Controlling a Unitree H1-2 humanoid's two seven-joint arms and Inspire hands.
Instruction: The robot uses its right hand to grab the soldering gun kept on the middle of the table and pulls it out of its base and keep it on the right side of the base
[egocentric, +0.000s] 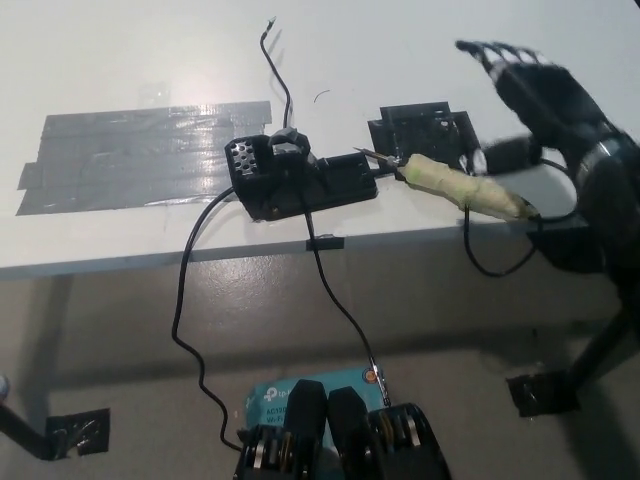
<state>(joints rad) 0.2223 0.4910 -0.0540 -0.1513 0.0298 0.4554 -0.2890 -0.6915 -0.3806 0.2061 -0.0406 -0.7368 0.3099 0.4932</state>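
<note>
Cream-handled soldering gun (462, 187) lies on the white table (400, 50) just right of the black base (300, 178), so the black right hand (535, 95), fingers spread and empty, should lift straight clear.

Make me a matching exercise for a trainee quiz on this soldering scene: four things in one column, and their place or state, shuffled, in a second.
Things:
1. black right hand
2. pale yellow-handled soldering gun
3. black plastic soldering base
4. grey strip of duct tape

Places or states:
A. stuck flat on the table's left part
B. lying on the table, right of the base, tip pointing towards it
C. raised above the table, fingers spread, holding nothing
D. at the table's middle, black cables running from it

Pairs: 1-C, 2-B, 3-D, 4-A
</note>
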